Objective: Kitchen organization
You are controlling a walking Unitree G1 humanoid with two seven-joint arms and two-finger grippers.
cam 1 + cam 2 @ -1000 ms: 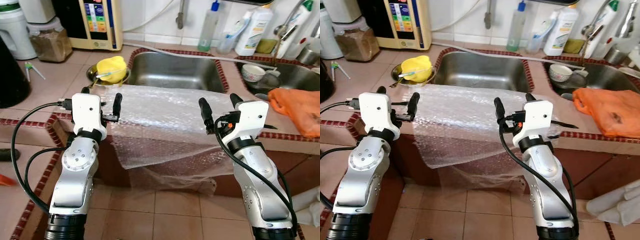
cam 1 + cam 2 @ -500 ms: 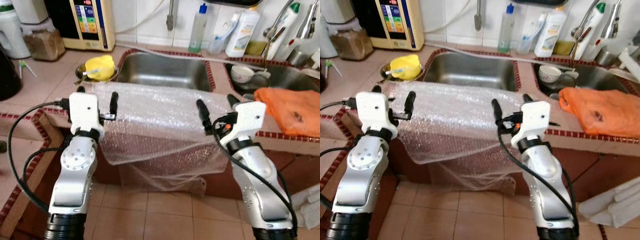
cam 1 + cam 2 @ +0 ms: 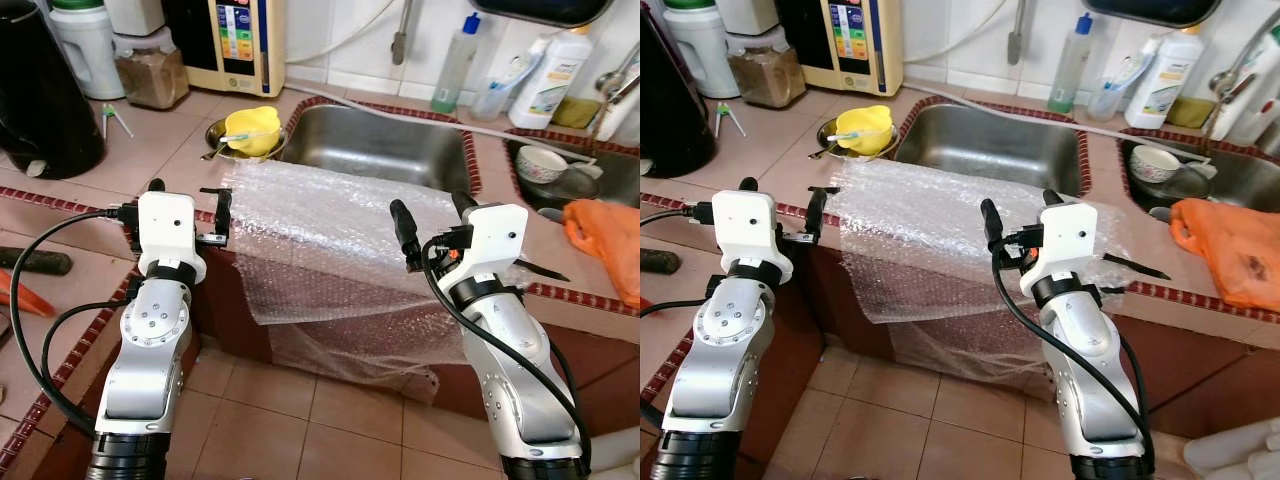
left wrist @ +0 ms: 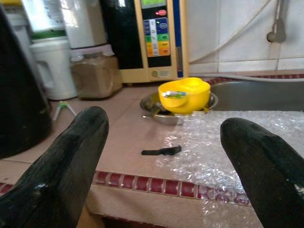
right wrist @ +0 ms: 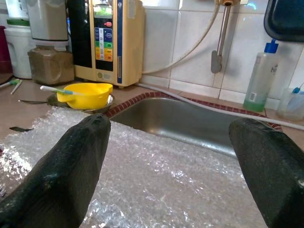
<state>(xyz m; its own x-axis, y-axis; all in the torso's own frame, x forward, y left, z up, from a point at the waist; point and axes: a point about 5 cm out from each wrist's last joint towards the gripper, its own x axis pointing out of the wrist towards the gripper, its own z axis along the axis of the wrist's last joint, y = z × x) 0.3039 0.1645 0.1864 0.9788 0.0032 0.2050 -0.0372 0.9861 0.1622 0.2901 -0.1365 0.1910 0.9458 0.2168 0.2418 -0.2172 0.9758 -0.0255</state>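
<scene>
1. Here we see a sheet of bubble wrap (image 3: 330, 225) in the middle of the frame, spread over the front edge of the tiled counter (image 3: 120, 165) and hanging down towards the floor, its far edge lying just at the near rim of the steel sink (image 3: 385, 145).
2. Our left gripper (image 3: 187, 205) sits at the left centre, level with the counter edge, its fingers spread wide with nothing between them; the inner finger is just beside the left edge of the wrap.
3. Our right gripper (image 3: 432, 212) sits at the right centre, over the right part of the wrap, fingers also wide apart and holding nothing.
4. At the upper centre-left, just beyond the wrap, a yellow bowl (image 3: 250, 130) rests in a metal dish.
5. In the left wrist view, a small black piece (image 4: 161, 151) lies on the counter at the wrap's edge.
6. At the right edge an orange bag (image 3: 605, 235) lies on the counter, with a small white bowl (image 3: 542, 163) in the second basin behind it.
7. Bottles (image 3: 549, 78) stand along the tiled wall at the upper right.
</scene>
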